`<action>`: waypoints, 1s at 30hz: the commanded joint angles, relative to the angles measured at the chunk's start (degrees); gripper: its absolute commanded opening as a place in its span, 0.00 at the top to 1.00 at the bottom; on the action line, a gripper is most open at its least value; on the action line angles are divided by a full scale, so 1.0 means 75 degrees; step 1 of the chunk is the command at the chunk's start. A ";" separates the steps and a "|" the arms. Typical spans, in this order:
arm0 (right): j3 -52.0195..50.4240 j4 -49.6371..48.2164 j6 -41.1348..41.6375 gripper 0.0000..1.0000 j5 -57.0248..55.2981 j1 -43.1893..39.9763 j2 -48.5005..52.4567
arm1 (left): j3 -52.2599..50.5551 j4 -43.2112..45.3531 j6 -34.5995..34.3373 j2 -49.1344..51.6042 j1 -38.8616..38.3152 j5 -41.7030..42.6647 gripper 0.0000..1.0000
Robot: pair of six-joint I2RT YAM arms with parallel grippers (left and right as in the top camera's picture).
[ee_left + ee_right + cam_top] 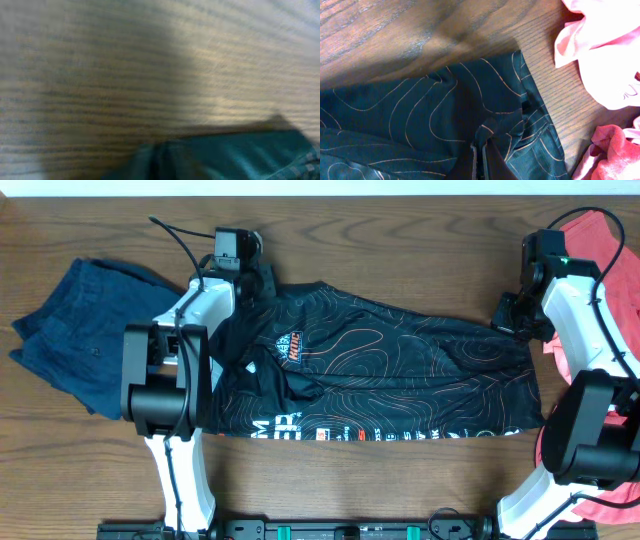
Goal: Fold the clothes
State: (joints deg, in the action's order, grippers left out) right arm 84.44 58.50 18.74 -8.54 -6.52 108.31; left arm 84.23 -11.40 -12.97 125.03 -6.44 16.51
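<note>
The clothes lie across a wooden table. A large black jersey with thin orange contour lines is spread in the middle. My right gripper sits at its right edge. In the right wrist view its fingers are pressed together, with a bunched fold of the jersey pinched at their tips. My left gripper is at the jersey's far left corner. The left wrist view is blurred: it shows only wood and dark cloth, and the jaws cannot be made out.
Navy trousers lie crumpled at the left end of the table. A pink shirt and a red one lie at the right, close to the right arm. Bare wood runs along the far side.
</note>
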 commanded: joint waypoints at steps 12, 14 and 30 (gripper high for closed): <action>0.0041 -0.0227 0.0076 0.99 -0.0093 -0.0047 -0.0143 | 0.0152 -0.0417 0.0047 -0.0699 0.0143 -0.0035 0.94; 0.0041 -0.0376 0.0073 0.99 -0.0093 -0.0079 -0.0143 | 0.0152 -0.0577 -0.0055 -0.1090 0.0195 -0.0035 0.94; 0.0041 0.0495 -0.0105 0.99 -0.0726 -0.0825 -0.0143 | 0.0152 -0.5875 -0.0052 -0.2926 0.0574 -0.0152 0.94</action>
State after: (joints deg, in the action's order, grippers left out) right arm 84.44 61.10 18.63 -9.72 -11.31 108.31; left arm 85.01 -50.43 -13.47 103.48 -2.68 16.32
